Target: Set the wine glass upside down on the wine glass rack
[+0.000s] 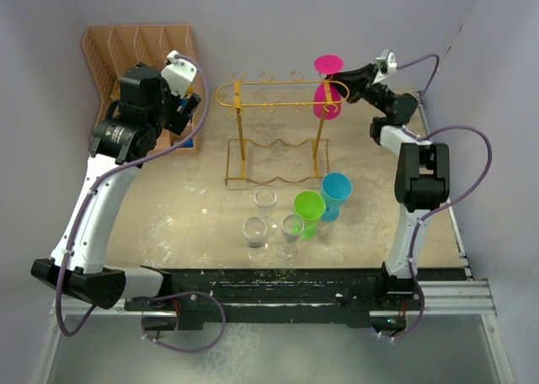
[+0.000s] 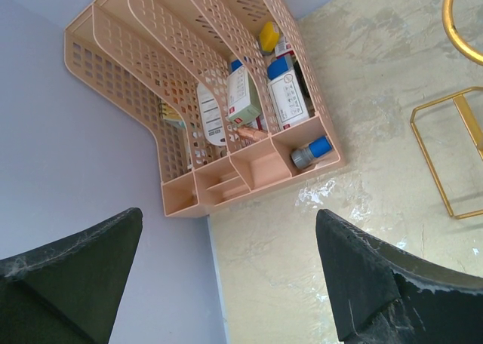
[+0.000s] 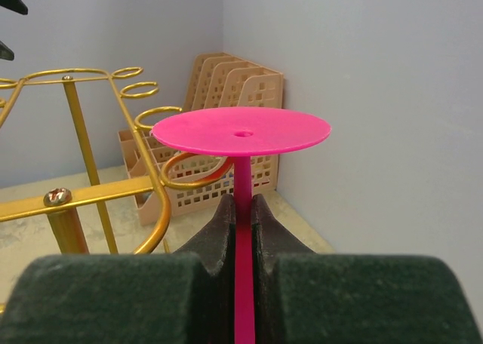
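Jaws on the right arm are clamping shut on the thin stem of the pink wine glass (image 1: 323, 104), which is turned over, with its flat foot riding on top and its bowl hanging below. The left jaws are standing wide apart with nothing between them, hovering over the peach file organizer (image 1: 139, 43) at about 10 o'clock on the counter (image 1: 194, 224), well apart from the work.

The glass is sitting at the 3 o'clock end of the wine glass rack (image 3: 69, 234), up at rail height, toward 1 o'clock on the counter; in the wrist view the stem is showing just beside one of the small gold loops, with the foot floating above the rail; whether the stem is lying inside the loop's slot I cannot tell.

Judging from that, the hanging step is under way — the carry looks done, the seating not yet. Next, the stem is probably needing to slide toward 9 o'clock into the slot with the foot held above the wire, then sink slightly until the foot is resting on the rail; only then should the grip be letting go.

A green glass (image 1: 308, 205), a blue glass (image 1: 335, 186) and some clear glasses (image 1: 264, 200) are standing at the rack's 6 o'clock, out of the way.
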Motion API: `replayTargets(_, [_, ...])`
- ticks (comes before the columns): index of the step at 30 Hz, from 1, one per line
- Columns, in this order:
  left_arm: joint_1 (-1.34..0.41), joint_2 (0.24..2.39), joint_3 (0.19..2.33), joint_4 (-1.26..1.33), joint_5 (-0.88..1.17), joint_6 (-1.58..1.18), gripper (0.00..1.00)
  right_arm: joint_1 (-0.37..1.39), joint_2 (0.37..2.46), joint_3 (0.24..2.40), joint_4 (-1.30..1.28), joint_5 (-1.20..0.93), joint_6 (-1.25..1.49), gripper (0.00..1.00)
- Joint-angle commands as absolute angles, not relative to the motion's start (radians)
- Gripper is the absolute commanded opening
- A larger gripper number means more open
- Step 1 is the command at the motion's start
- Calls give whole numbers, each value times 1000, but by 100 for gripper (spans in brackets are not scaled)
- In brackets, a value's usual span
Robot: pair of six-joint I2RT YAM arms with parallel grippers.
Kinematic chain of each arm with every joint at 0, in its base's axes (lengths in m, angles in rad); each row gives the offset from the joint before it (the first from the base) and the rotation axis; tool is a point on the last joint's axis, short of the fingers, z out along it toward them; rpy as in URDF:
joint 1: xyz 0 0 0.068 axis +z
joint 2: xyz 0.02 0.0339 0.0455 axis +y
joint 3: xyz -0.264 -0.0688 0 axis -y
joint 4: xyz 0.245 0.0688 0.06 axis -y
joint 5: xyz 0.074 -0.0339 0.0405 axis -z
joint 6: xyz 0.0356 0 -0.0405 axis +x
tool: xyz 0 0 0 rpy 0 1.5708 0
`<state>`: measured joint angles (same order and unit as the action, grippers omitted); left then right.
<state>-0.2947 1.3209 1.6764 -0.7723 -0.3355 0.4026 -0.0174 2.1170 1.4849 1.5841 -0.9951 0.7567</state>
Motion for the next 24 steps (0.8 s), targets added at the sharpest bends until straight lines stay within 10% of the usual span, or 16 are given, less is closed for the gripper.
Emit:
replayTargets(1, [-289, 1316, 1673, -726, -325, 390, 99, -6, 2063, 1471, 1910, -1021, 725, 0])
replayTargets(20, [-289, 1334, 1646, -708, -321, 388, 99, 1, 2000, 1350, 1902, -1034, 626, 0])
replayTargets(24, [-289, 1334, 1646, -706, -318, 386, 99, -2, 1991, 1319, 1899, -1032, 607, 28])
